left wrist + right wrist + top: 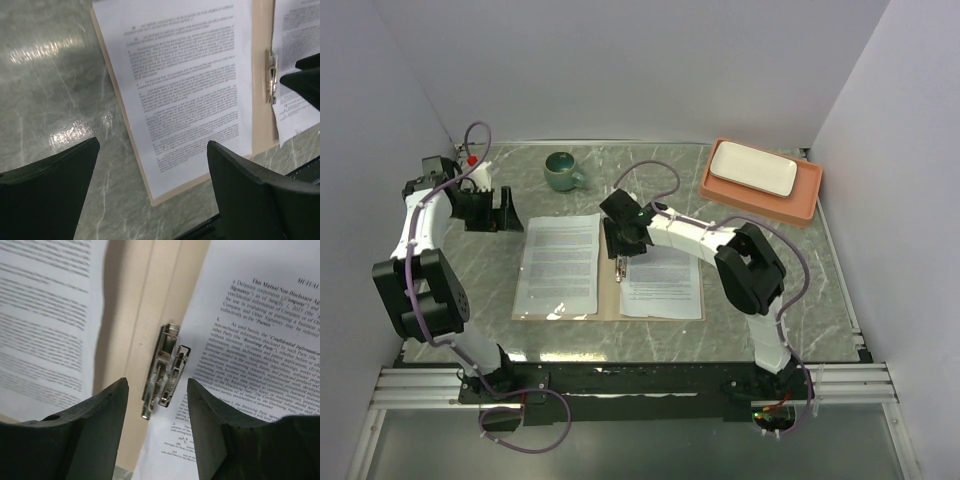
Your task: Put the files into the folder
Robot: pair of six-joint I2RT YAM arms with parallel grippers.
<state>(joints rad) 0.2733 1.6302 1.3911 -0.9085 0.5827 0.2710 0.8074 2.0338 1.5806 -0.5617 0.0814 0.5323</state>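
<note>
Right pincer (157, 390) is hovering with fingers (95, 425) spread, pinching nothing; the metal clip (162, 372) of the folder (145, 300) is lying just below, between them, at the edge of the file (250, 350) on its right, so I think it should be descending straight and centred, not dragging that sheet. Its own camera is showing how the clip is meeting the paper, too small to tell from the top view, which instead is showing both files (560, 265) lying on the open folder

Print on files (560, 265) unreadable from above, right arm (685, 232) hides middle of folder (608, 308), left page blurred at right wrist.
</note>
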